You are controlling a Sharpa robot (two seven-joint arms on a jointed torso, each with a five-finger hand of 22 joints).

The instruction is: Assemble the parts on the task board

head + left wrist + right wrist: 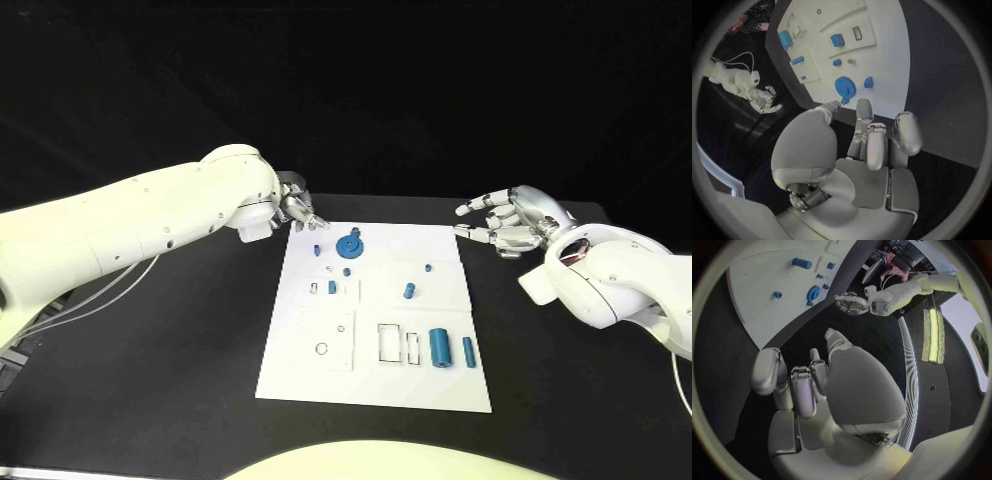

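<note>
Two robot hands hover empty at the far corners of the white task board [378, 380], which lies flat in the middle of the black table [159, 380].

The board looks a thin, stiff, light plate, apt to slide if nudged. Of its blue parts, the largest, a round gear-like piece [349, 246] at about 12 o'clock on the board, probably lifts best by its raised hub. Two cylinders lying flat near 5 o'clock and the tiny pegs [410, 291] at centre appear hard, smooth, light plastic, best pinched across their sides. The left hand [300, 212] at 11 o'clock and the right hand [505, 225] at 2 o'clock hold nothing, fingers loosely curled and apart. No legible writing or brand shows.
</note>
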